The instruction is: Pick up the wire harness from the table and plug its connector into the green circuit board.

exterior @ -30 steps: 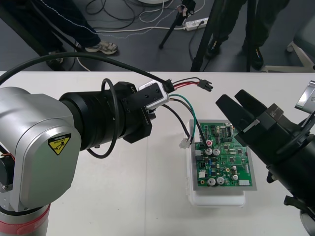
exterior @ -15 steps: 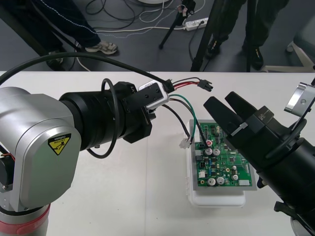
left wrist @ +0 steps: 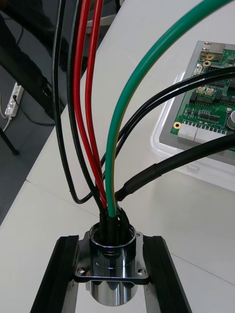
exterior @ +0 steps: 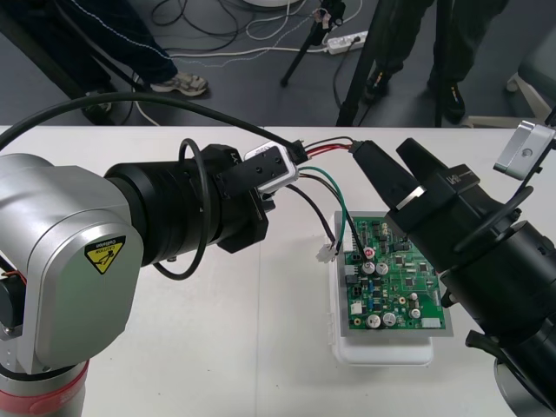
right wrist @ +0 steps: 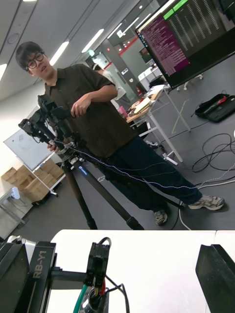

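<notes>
Left gripper [left wrist: 111,240] is clamped on the round metal socket [left wrist: 111,276] of the wire harness [exterior: 323,173], holding it above the table [exterior: 261,347] off the far left corner of the green circuit board [exterior: 395,278]. Red and black wires [left wrist: 115,146] arc from the socket to the small black plug [right wrist: 98,264]. The plug hangs in the air between the widely spread fingers of the right gripper [exterior: 388,156], unclamped, just beyond the board's far edge. The board sits on a white base [exterior: 382,354].
</notes>
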You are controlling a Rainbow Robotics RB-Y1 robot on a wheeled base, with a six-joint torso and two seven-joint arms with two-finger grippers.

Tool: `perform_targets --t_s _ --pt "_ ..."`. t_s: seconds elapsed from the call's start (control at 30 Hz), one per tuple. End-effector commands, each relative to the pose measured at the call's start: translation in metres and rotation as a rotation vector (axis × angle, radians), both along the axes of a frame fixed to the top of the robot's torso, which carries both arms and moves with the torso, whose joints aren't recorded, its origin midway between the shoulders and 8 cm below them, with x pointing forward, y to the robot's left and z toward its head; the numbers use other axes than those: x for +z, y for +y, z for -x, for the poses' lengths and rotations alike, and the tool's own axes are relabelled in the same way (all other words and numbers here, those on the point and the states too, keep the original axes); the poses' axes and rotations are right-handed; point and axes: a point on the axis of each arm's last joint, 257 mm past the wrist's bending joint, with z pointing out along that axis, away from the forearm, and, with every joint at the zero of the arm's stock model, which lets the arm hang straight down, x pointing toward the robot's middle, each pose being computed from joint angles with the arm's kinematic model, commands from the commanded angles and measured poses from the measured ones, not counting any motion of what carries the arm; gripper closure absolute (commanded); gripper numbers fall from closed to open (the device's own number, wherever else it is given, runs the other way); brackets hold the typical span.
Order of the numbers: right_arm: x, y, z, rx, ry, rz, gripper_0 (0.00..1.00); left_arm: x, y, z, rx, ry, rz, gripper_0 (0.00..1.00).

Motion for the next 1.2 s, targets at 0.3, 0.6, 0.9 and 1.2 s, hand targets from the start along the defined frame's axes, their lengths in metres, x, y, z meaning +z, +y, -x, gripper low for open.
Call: perform_targets --t_s 0.3,0.6,0.9,1.2 --pt "0.029 0.011 0.000 -0.014 -0.039 -0.041 0.00 0.008 -0.005 0.005 0.014 0.003 0.039 1.00" --pt "0.017 0.023 0.002 -0.007 0.015 -0.067 0.00 0.009 -0.006 0.005 0.012 0.004 0.041 1.00" --pt "0.004 0.036 0.009 0.030 0.054 -0.070 0.00 0.008 -0.007 0.007 0.007 0.007 0.041 1.00" --pt "-0.003 0.039 0.012 0.041 0.064 -0.050 0.00 0.007 -0.008 0.008 0.006 0.010 0.042 1.00"
